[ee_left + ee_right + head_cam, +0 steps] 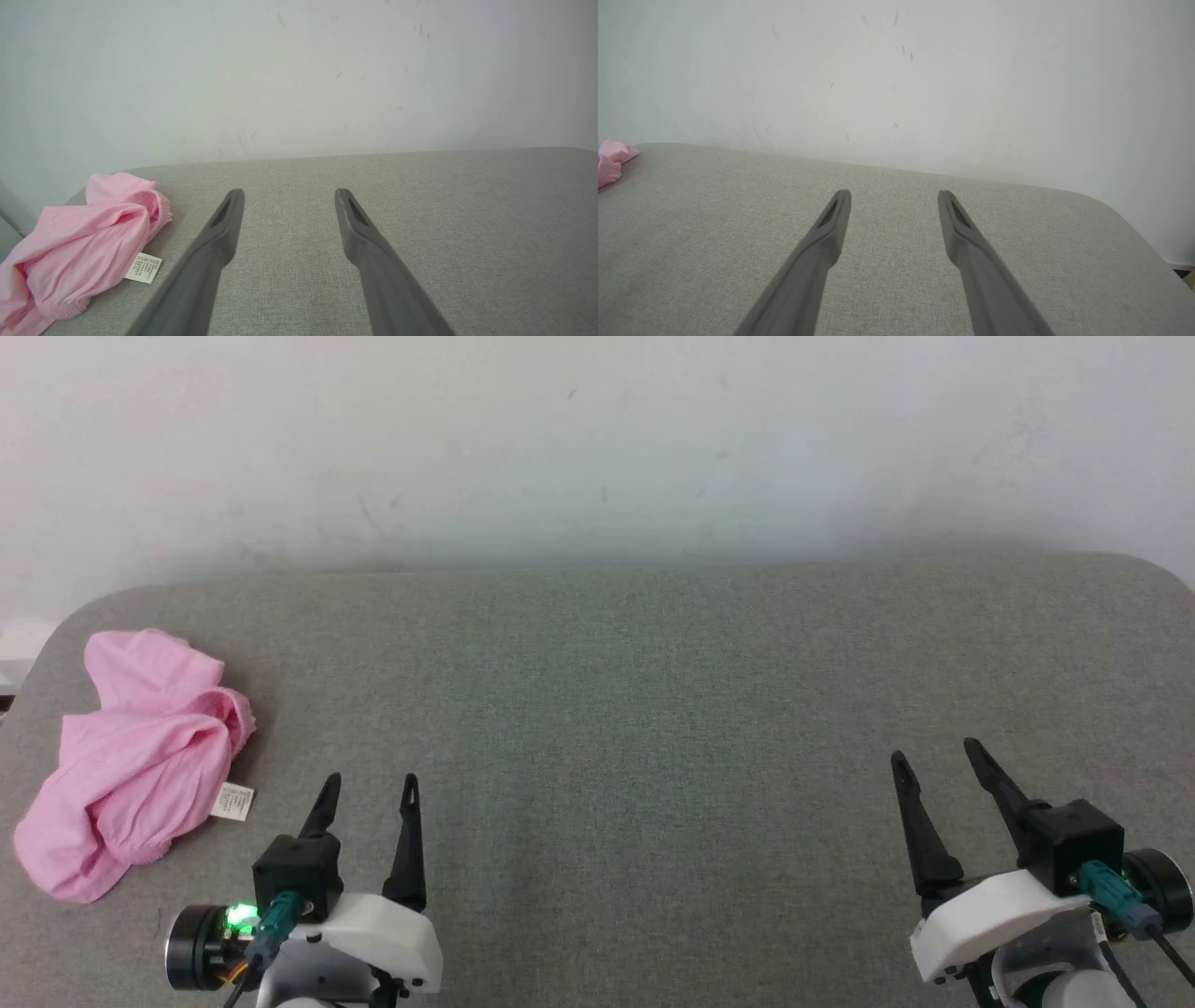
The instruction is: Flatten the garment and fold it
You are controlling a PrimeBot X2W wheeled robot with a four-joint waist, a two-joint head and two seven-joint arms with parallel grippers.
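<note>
The light pink garment (pixel 135 761) lies crumpled in a heap at the far left of the grey cloth surface, its small white care label (pixel 232 801) sticking out on its right side. In the left wrist view the garment (pixel 79 247) sits left of the fingers, the gathered waistband (pixel 159 210) facing them. My left gripper (pixel 370 786) is open, just right of the heap and apart from it. My right gripper (pixel 934 753) is open far to the right, holding nothing. A pink corner of the garment (pixel 611 161) shows at the left edge of the right wrist view.
The grey padded surface (pixel 653 709) spreads wide between the grippers, with rounded corners at the back left and back right. A pale wall (pixel 597 448) rises right behind its far edge.
</note>
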